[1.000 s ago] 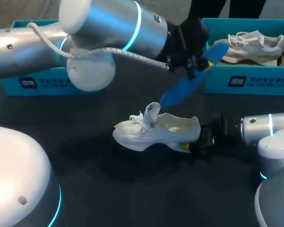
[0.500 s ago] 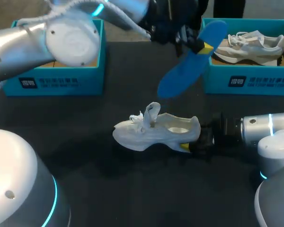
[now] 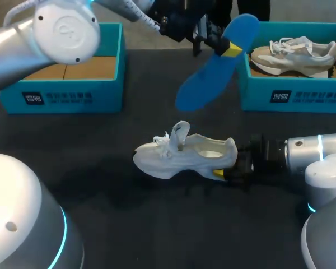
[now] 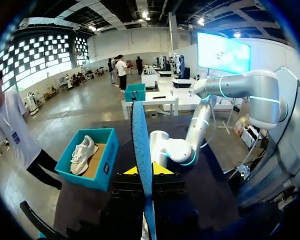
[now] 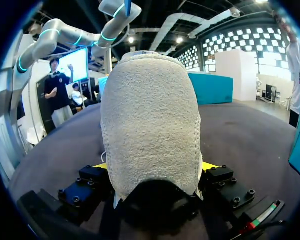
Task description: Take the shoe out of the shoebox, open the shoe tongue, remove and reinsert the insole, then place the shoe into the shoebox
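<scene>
The white shoe [image 3: 185, 156] lies near the middle of the table [image 3: 129, 224], toe toward the left edge, its heel clamped from both sides by the right gripper [image 3: 221, 174]. The blue insole [image 3: 213, 64] hangs tilted above the table's far edge, pinched near its upper end by the closed left gripper [image 3: 228, 49]. It hangs between the empty shoebox [image 3: 67, 95] at the far left corner and a second shoebox [image 3: 291, 95] at the far right holding a beige shoe [image 3: 295, 53].

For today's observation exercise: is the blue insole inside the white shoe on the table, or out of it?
Out. The blue insole hangs in the air, clamped in the left end effector, well above the white shoe lying on the table.
</scene>
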Action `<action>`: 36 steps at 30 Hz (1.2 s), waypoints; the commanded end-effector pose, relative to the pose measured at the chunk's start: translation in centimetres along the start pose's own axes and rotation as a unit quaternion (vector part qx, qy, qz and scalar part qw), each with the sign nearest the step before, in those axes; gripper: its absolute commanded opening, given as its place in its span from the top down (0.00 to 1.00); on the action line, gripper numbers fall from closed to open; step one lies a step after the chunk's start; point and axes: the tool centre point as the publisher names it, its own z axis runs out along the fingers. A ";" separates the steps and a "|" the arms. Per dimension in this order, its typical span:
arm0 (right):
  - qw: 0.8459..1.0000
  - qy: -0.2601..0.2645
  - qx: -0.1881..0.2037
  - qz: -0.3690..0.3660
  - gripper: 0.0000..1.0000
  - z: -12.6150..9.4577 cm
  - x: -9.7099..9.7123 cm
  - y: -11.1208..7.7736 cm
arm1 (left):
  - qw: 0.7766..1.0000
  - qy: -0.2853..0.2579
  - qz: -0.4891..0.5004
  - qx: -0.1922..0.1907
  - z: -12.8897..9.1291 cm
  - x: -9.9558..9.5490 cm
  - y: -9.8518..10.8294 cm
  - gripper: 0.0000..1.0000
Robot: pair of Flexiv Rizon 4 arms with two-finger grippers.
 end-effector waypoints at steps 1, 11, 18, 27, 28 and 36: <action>1.000 -0.001 0.001 0.000 1.00 0.2 0.1 -0.2 | 1.000 0.000 0.001 0.001 -0.1 0.0 0.2 1.00; 1.000 -0.001 0.001 0.000 1.00 0.2 0.1 -0.2 | 0.993 0.055 -0.028 0.103 -1.6 4.1 -1.8 1.00; 1.000 -0.001 0.001 0.000 1.00 0.2 0.1 -0.2 | 0.985 0.054 -0.034 0.159 -3.0 6.6 -3.9 1.00; 1.000 -0.001 0.001 0.000 1.00 0.2 0.1 -0.2 | 0.967 0.115 -0.113 0.198 -6.0 8.2 -5.2 1.00; 1.000 -0.001 0.001 0.000 1.00 0.2 0.1 -0.2 | 0.966 0.117 -0.114 0.199 -6.0 8.2 -5.3 1.00; 1.000 -0.001 0.001 0.000 1.00 0.2 0.1 -0.2 | 0.956 0.156 -0.130 0.210 -7.9 9.4 -7.5 1.00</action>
